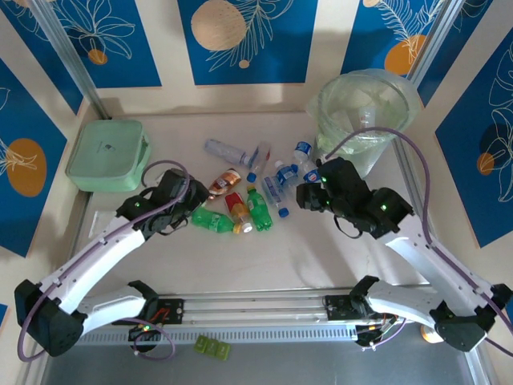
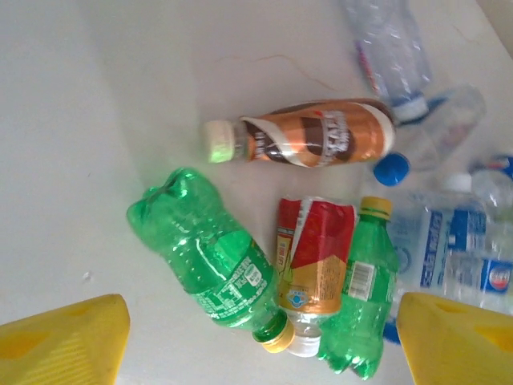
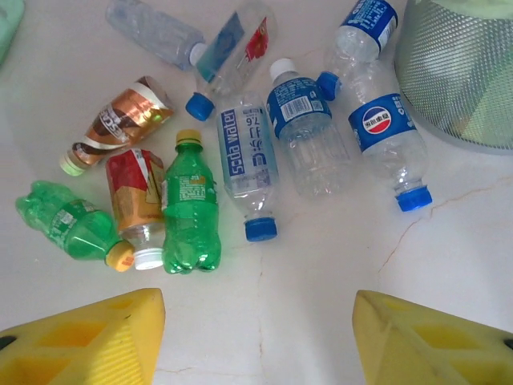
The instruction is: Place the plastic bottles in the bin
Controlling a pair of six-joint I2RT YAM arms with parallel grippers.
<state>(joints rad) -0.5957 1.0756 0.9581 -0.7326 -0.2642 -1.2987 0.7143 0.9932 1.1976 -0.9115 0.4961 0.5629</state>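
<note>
Plastic bottles (image 3: pixel 250 160) loose on table (image 3: pixel 321 265) beside bin (image 3: pixel 449 72), left gripper (image 2: pixel 263 321) wide, right gripper (image 3: pixel 258 305) partly open, both empty

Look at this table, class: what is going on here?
Two robot arms are set to put plastic bottles into the bin. The bottles lie scattered on the table beside it. The left gripper and the right gripper hover over the pile, both open, neither holding anything.

A pale tabletop (image 1: pixel 264 265) sits boxed in by cream walls (image 1: pixel 329 40) hung with blue panels (image 1: pixel 280 60) (white leaf sketches, orange discs) under soft, even light.
</note>
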